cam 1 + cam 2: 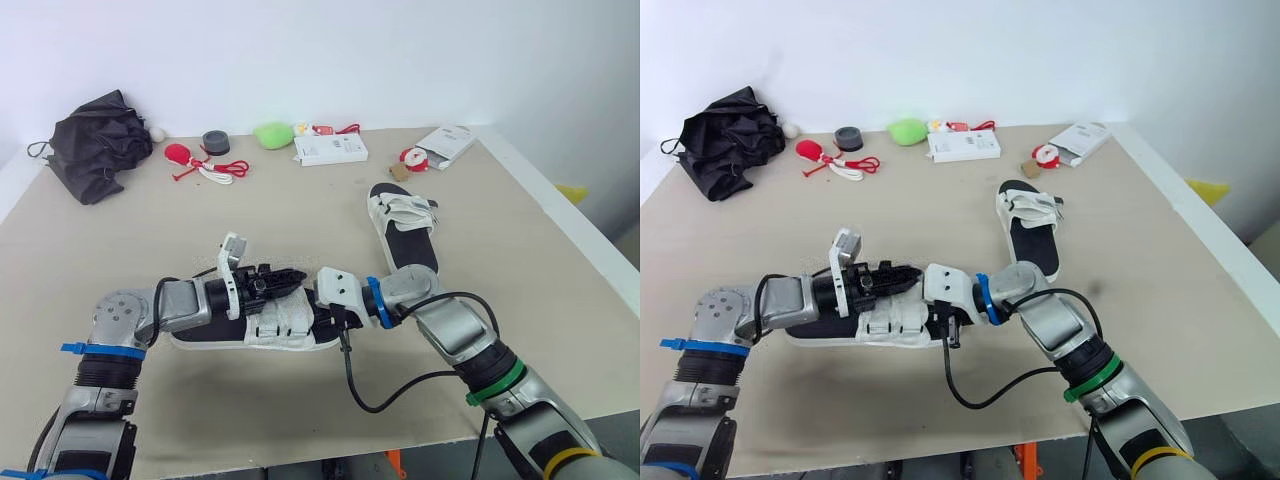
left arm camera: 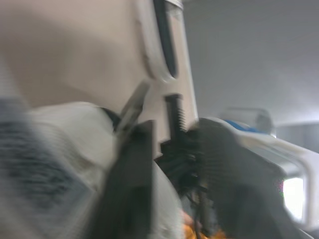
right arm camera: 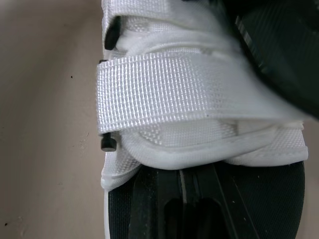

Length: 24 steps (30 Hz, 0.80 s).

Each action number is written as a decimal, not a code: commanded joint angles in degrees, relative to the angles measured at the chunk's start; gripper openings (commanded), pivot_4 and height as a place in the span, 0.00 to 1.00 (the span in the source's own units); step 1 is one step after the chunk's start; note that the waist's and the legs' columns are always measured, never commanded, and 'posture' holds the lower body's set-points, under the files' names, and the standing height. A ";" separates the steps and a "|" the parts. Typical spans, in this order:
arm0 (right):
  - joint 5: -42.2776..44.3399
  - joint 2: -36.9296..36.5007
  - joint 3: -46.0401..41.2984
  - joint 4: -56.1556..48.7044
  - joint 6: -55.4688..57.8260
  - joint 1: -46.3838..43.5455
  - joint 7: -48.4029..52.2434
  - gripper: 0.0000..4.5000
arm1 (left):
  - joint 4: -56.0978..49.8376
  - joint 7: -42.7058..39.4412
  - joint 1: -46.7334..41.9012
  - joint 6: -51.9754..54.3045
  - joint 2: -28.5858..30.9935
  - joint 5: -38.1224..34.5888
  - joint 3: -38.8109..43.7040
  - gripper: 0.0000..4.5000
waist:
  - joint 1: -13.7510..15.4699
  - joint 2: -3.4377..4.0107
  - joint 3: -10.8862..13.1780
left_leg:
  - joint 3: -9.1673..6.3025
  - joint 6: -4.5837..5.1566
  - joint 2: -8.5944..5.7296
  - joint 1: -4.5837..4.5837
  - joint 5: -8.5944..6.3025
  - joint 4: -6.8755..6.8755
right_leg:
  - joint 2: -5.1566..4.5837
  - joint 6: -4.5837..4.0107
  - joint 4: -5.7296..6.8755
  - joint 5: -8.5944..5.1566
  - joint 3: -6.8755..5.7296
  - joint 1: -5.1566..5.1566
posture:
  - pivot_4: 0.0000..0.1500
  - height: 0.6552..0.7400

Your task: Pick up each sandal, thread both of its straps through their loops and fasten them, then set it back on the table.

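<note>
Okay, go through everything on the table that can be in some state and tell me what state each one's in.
Near sandal, flat on the table, one strap laid across its upper.
Far sandal, sole down on the table, strap ends sticking out.
Black fabric bundle, crumpled.
Left gripper, on the near sandal's straps.
Right gripper, at one end of the near sandal.

At the far edge of the table [image 1: 300, 230] sit a black cloth bundle [image 1: 95, 145], a black tape roll [image 1: 216, 142], a green lump [image 1: 272, 134] and a white box [image 1: 330, 149].
</note>
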 commanded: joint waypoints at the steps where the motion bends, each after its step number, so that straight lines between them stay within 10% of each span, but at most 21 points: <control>1: -4.14 -1.93 3.32 4.19 2.60 2.42 -0.39 0.00 | 0.51 3.98 -0.12 -0.82 0.13 3.99 0.83 0.61 | 0.00 0.00 -0.04 | 0.00 0.00 0.00 0.00 0.00 0.00 | 0.00 0.00 0.00 0.00 0.00 0.00 | 1.00 1.00; 16: -4.17 -1.86 3.39 4.11 2.65 2.50 -0.40 0.00 | 5.61 8.65 -8.59 -9.08 -8.40 5.34 12.91 0.61 | 0.00 -0.08 -0.02 | 0.05 -0.01 -0.05 -0.05 -0.01 0.01 | -0.01 0.04 -0.01 0.03 0.05 -0.02 | 1.00 1.00; 24: -0.84 -4.13 -2.47 -1.55 5.85 2.24 -0.63 0.00 | -5.04 -13.05 -7.31 -2.30 -0.06 10.25 13.93 0.61 | -0.03 -0.18 0.13 | 0.05 -0.05 -0.09 -0.12 0.01 0.01 | 0.04 0.07 -0.01 0.04 0.02 -0.08 | 1.00 1.00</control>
